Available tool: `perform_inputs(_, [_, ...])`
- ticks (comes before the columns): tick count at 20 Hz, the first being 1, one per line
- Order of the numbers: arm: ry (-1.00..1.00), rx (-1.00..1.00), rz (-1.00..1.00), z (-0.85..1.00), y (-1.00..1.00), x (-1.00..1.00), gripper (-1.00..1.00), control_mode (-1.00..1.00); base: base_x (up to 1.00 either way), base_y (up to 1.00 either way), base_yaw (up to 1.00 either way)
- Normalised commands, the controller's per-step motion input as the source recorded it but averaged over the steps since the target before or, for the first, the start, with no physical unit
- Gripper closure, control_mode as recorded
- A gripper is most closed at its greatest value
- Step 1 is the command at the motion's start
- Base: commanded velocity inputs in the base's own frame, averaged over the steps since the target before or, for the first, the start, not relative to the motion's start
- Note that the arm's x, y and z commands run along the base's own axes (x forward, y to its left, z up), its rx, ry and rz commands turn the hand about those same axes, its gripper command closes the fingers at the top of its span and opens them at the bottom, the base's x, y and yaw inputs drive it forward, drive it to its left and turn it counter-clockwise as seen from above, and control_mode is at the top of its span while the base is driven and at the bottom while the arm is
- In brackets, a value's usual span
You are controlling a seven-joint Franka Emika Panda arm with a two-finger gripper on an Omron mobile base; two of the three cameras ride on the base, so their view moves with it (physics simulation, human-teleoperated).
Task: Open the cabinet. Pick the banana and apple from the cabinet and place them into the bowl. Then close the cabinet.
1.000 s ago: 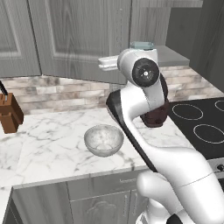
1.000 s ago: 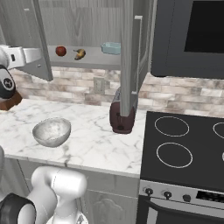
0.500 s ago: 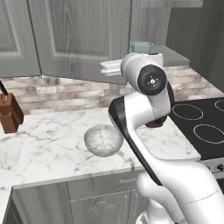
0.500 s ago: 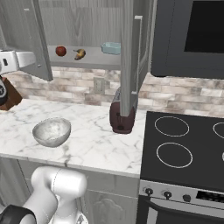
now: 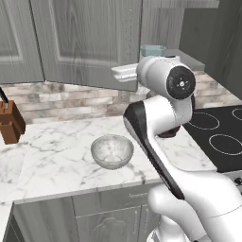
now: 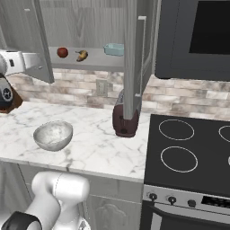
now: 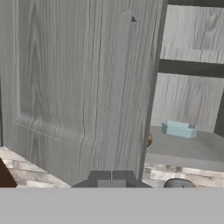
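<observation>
apple 1 | banana 1 | bowl 1 | cabinet doors 2

On the cabinet shelf the apple lies left of the banana; the bowl sits near the counter's front edge.

Glossy white arm with dark round joints.
</observation>
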Motion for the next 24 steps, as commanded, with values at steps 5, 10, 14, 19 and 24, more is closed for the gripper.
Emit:
perform_inputs(5, [0.03,0.1,0.17,0.0,-0.38,0.0,1.0,-1.0,0.0,0.0,0.0])
perform_inputs(10, [0.0,0.1,0.09,0.0,-0.31,0.0,1.0,-1.0,0.0,0.0,0.0])
perform_inputs(14, [0.0,0.11,0.15,0.0,-0.15,0.09,1.0,-1.0,0.0,0.0,0.0])
perform_inputs(19, [0.08,0.07,0.2,0.0,0.0,0.42,1.0,-1.0,0.0,0.0,0.0])
perform_inputs(24, [0.18,0.02,0.18,0.0,0.0,0.48,1.0,-1.0,0.0,0.0,0.0])
